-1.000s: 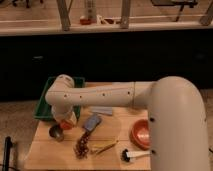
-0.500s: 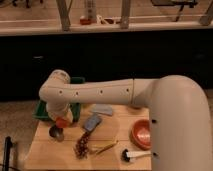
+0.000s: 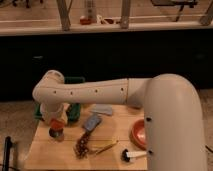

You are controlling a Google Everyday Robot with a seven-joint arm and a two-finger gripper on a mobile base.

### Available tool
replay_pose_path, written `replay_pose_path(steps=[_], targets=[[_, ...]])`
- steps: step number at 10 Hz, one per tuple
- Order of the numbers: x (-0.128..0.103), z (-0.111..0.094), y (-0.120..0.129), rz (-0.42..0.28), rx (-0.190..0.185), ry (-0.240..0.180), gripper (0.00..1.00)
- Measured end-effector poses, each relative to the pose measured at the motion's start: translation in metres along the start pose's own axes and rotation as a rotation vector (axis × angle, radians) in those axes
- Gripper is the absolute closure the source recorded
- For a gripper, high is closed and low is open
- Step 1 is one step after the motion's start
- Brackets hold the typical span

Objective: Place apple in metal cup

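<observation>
My gripper hangs at the end of the white arm over the table's left side. It is shut on the apple, a small orange-red fruit that shows just under the wrist. The metal cup, small, dull and dark, stands on the wooden table directly below the apple. I cannot tell whether the apple touches the cup's rim. The wrist hides most of the gripper.
A green bin stands behind the cup at the table's back left. A grey-blue packet, a brown snack bag, a yellow item and a black-and-white object lie mid-table. An orange-red bowl sits at the right, partly behind the arm.
The arm's wrist has swung left and up, bringing the apple closer over the cup. The other things on the table have not moved.
</observation>
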Motion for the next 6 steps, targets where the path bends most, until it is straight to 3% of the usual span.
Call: replay_pose_path(steps=[6], targets=[[-0.0079,0.0069,-0.0085,-0.037,0.007,-0.029,1.0]])
